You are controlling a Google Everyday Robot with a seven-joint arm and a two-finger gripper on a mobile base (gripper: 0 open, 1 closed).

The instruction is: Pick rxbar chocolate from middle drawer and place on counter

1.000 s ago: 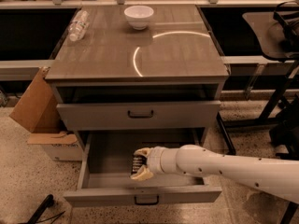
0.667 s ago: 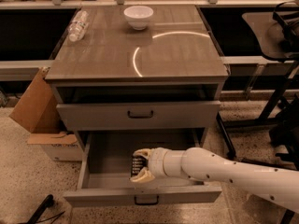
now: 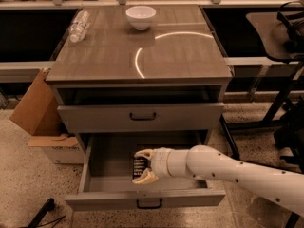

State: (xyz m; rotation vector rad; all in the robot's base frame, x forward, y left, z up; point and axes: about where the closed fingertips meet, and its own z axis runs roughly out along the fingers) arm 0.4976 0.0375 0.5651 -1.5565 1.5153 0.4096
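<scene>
The middle drawer (image 3: pixel 147 198) is pulled open below the shut grey drawer above it. My gripper (image 3: pixel 142 166) reaches into it from the right on a white arm. It is shut on the rxbar chocolate (image 3: pixel 138 168), a small black bar with pale lettering held between the upper and lower fingertips (image 3: pixel 144 153), just above the drawer floor near its front middle. The counter (image 3: pixel 142 51) is the glossy wood-grain top with a curved light reflection, well above the gripper.
A white bowl (image 3: pixel 140 16) and a clear plastic bottle (image 3: pixel 79 25) lie at the back of the counter. A cardboard box (image 3: pixel 40 118) stands on the floor at the left. A dark stand and chair (image 3: pixel 280 56) are at the right.
The arm and gripper have shifted slightly up inside the drawer, with the black bar staying between the fingers. Nothing else has moved.
</scene>
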